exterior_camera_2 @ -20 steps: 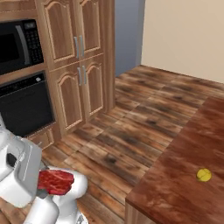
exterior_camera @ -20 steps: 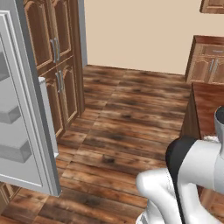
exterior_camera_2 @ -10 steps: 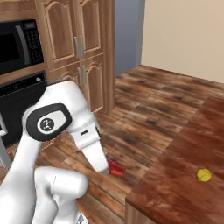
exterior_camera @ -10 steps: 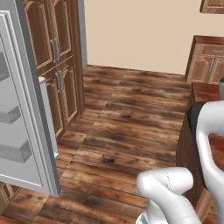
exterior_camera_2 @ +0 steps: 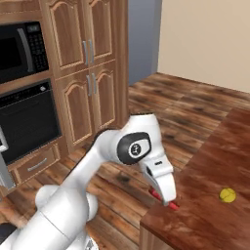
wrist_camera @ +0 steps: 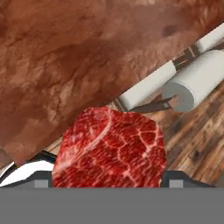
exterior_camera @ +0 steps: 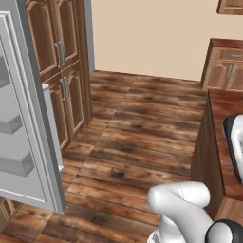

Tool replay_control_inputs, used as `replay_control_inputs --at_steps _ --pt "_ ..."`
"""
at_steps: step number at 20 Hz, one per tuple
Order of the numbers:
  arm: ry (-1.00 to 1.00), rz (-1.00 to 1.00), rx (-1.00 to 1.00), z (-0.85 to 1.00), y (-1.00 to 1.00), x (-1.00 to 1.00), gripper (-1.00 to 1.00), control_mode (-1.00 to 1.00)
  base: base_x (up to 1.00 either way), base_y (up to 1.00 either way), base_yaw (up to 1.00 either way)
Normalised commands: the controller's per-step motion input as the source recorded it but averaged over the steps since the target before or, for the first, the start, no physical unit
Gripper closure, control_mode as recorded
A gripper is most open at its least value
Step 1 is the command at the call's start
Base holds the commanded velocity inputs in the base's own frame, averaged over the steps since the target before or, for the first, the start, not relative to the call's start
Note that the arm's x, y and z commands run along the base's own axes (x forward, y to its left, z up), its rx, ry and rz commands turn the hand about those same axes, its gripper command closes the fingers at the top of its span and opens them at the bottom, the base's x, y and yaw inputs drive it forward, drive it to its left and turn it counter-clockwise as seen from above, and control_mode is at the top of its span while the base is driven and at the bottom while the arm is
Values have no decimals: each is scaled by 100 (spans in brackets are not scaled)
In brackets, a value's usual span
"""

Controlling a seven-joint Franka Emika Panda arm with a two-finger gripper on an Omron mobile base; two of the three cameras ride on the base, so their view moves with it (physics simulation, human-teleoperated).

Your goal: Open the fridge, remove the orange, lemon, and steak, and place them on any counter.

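- the gripper (exterior_camera_2: 172, 202) reaches down over the near left corner of the counter (exterior_camera_2: 215, 219), its jaws closed on the steak (wrist_camera: 111, 148) — a wide hold across the slab.
- in the right base view the steak shows as a thin red sliver under the white hand, right at the counter's left edge near that corner; whether it touches the wood i cannot tell.
- in the hand view the marbled red steak sits between the two finger tips, with the reddish-brown counter top behind it and the plank floor (wrist_camera: 199, 144) to the lower right.
- the lemon (exterior_camera_2: 227, 195) lies on the counter top, right of the hand and well in from the left edge, clear of the steak.
- the fridge (exterior_camera: 28, 142) stands at the left edge of the left base view with its door swung open — grey door shelves (exterior_camera: 14, 163) face inward.
- brown wooden cabinets (exterior_camera: 61, 61) stand beside the fridge; more of them (exterior_camera_2: 93, 73) rise in the right base view, next to a black microwave (exterior_camera_2: 22, 49) and a dark oven (exterior_camera_2: 29, 124) below it.
- the white arm (exterior_camera_2: 97, 166) bends up from the lower left of the right base view and folds down toward the counter corner.
- in the left base view the counter's side and a strip of its top (exterior_camera: 223, 137) show at the right edge, with part of the arm over them.
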Motion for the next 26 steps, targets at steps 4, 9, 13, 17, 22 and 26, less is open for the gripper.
replay_control_inputs --at_steps 4,9,13,17,22,26 --pt "-13 0 10 -64 -66 50 100 -100 0 0 0" --pt "-35 0 5 -39 -34 55 100 -100 0 0 0" --pt "-19 0 1 -48 -18 81 100 -100 0 0 0" --pt "-7 0 0 -53 -10 99 100 -100 0 0 0" --pt "-1 0 -2 -48 -26 74 100 -100 0 0 0" --pt "5 -2 0 -36 -53 36 100 -100 0 0 0"
